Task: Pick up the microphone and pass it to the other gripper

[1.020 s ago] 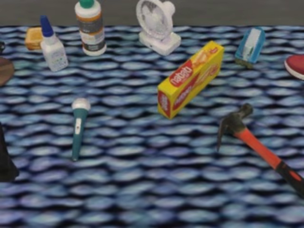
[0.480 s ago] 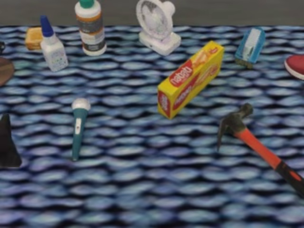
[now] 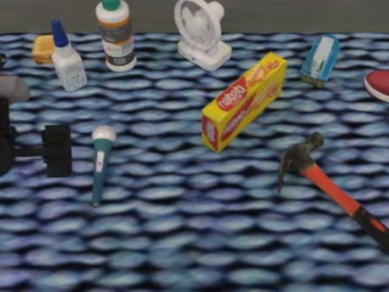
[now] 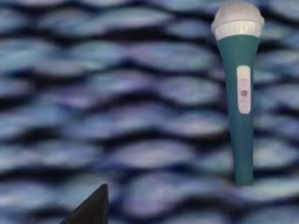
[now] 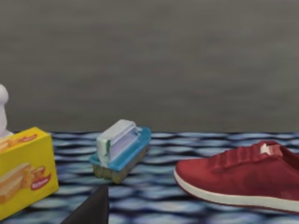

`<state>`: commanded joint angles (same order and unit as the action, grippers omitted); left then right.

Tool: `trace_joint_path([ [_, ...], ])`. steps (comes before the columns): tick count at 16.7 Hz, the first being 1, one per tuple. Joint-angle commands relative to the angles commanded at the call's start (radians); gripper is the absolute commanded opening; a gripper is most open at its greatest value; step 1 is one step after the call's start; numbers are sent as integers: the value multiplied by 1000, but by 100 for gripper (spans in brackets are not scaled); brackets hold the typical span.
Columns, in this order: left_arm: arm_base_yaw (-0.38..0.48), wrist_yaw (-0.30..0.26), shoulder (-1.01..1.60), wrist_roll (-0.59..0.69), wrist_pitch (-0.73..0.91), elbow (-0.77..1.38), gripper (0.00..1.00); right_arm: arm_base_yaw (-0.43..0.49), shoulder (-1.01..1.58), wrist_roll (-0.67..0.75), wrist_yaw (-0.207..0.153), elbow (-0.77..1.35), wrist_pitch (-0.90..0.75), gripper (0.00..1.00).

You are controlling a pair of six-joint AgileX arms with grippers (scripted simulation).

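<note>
The microphone (image 3: pixel 101 161) lies flat on the blue woven cloth at the left, its white head (image 3: pixel 104 134) toward the back and its teal handle toward the front. In the left wrist view the microphone (image 4: pixel 240 93) shows whole, switch strip facing up. My left gripper (image 3: pixel 59 151) hovers just left of it, apart from it, open and holding nothing; one dark fingertip (image 4: pixel 93 207) shows in its wrist view. My right gripper is out of the top view; its wrist view shows one dark fingertip (image 5: pixel 96 205) set off to the side, open, over the cloth at the far right.
At the back stand a white glue bottle (image 3: pixel 67 58), a green-capped bottle (image 3: pixel 115 33), a white fan (image 3: pixel 200 33), a teal brush (image 3: pixel 320 59) and a red shoe (image 3: pixel 378 84). A yellow box (image 3: pixel 243 100) sits mid-table. A red-handled hammer (image 3: pixel 328 182) lies at the right.
My left arm has come in from the left edge, moving back and to the right until its gripper hangs beside the microphone. The microphone has not moved.
</note>
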<state>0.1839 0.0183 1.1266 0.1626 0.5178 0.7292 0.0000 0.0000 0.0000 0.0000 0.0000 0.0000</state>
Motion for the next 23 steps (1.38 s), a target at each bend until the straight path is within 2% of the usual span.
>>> trace_joint_path([
  [5,71,5,440,65,200,279,100,0,0,0,0,0,0,100],
  [11,119,6,715,110,322,486,100,0,0,0,0,0,0,100],
  [19,118,6,743,111,312,492,100,0,0,0,0,0,0,100],
  [23,118,5,840,107,167,447,100,0,0,0,0,0,0,100],
])
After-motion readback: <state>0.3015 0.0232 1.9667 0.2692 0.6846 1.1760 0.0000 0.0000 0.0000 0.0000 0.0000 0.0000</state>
